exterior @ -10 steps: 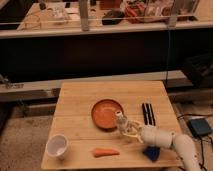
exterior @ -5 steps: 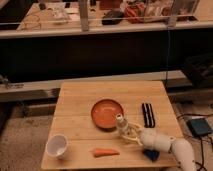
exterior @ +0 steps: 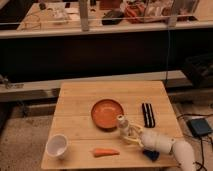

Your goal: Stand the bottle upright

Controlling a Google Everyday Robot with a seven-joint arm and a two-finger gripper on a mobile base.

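The bottle (exterior: 121,123), small, pale and slim with a light cap on top, stands nearly upright at the front edge of the orange plate (exterior: 107,111), near the middle of the wooden table (exterior: 80,100). My gripper (exterior: 127,134) reaches in from the lower right on a white arm. Its fingers close around the bottle's lower part. The bottle's base is hidden behind the fingers.
A white round cup (exterior: 57,146) stands at the front left. A carrot (exterior: 105,152) lies near the front edge. A black flat object (exterior: 147,114) lies right of the plate. A blue object (exterior: 151,155) lies under my arm at the front right.
Almost nothing. The bottle and gripper stay at the same spot by the plate, with only a very slight shift.
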